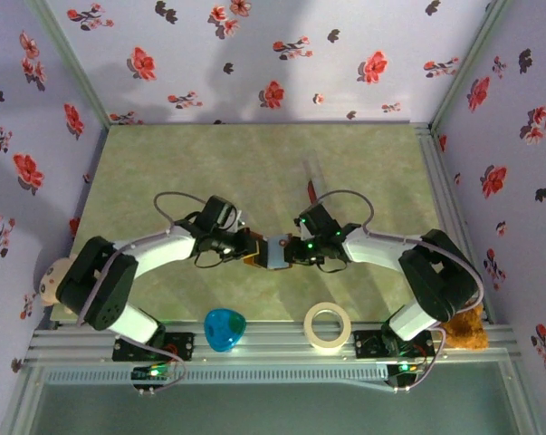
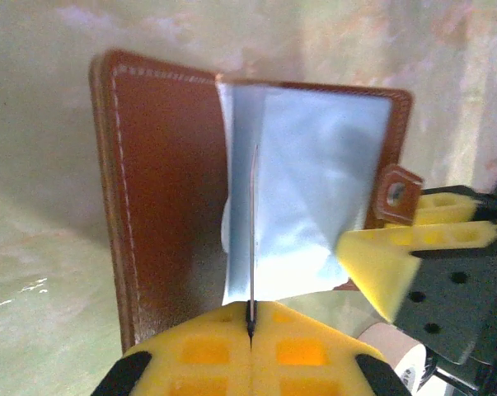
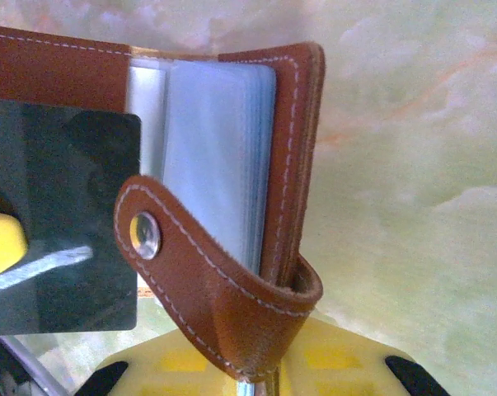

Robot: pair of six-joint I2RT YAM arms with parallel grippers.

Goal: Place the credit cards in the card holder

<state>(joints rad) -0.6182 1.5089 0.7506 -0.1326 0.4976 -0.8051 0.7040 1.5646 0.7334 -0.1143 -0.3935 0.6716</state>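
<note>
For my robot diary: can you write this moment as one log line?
left gripper: shut on dark card | right gripper: shut on wallet | wallet: open | card: by clear sleeves | inserted: unclear

Left hand [image 1: 251, 250] fingers pinched together on dark credit card [image 3: 63, 223]. Right hand [image 1: 291, 251] clamped on card holder [image 2: 166, 206] edge. Arms bent inward, hands facing, nearly touching.

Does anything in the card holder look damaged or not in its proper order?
The clear sleeves in the card holder look creased and bulged, not flat, beside the dark card that the left gripper pinches. No tear is visible.
</note>
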